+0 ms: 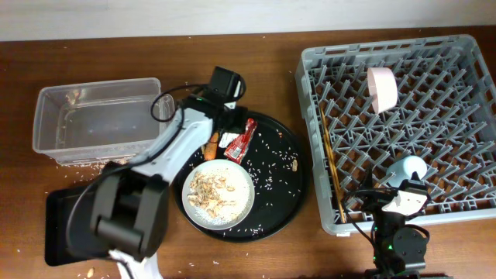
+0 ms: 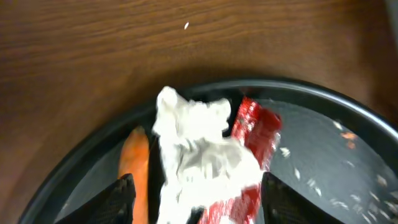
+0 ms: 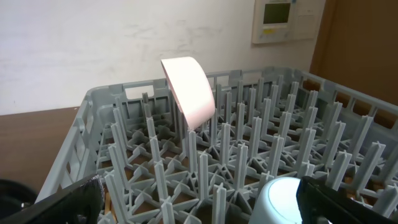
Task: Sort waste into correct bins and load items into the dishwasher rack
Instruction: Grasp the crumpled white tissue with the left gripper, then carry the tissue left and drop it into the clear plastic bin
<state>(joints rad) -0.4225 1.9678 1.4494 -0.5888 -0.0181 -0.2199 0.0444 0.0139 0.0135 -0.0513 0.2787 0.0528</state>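
My left gripper [image 2: 198, 186] is open, low over the back of the round black tray [image 1: 287, 167]. Its fingers straddle the crumpled white tissue [image 2: 196, 149]. The red wrapper [image 2: 258, 127] lies against the tissue's right side and the orange carrot piece [image 2: 135, 163] on its left. The grey-white plate [image 1: 218, 194] holds beige food scraps. The dishwasher rack [image 1: 403, 124] holds the white-pink bowl [image 1: 381, 87], the blue cup [image 1: 411, 169] and the chopsticks [image 1: 332, 167]. My right gripper [image 3: 199, 186] is open and empty at the rack's front edge, next to the cup [image 3: 283, 199].
The clear tub [image 1: 93, 116] stands at the back left with scraps inside. The flat black tray [image 1: 66, 225] lies at the front left, partly hidden by my left arm. Rice grains are scattered over the round tray.
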